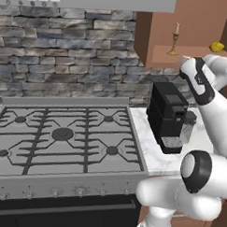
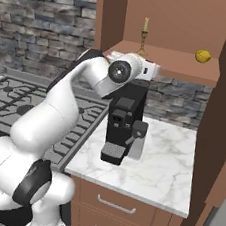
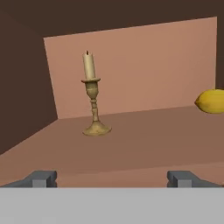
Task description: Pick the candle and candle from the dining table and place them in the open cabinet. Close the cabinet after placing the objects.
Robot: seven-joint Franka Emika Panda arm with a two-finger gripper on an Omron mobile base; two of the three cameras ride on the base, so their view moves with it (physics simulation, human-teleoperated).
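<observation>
- Inside the open cabinet (image 2: 167,21), on its floor, the candle (image 3: 89,65) stands upright on its slim brass candlestick (image 3: 94,109), toward the left side and near the back wall.
- To the right of it, well apart, a yellow lemon-like thing (image 3: 211,101) lies on the same floor.
- At the cabinet's front edge, the gripper (image 3: 113,178) faces the candlestick with its fingertips (image 3: 41,178) spread wide, pinching nothing and touching nothing.
- Below the cabinet, a black coffee machine (image 2: 122,124) sits on the white marble table (image 2: 162,177), just beside the gas stove (image 1: 63,136).
- Behind the stove rises a grey stone wall (image 1: 66,52).
</observation>
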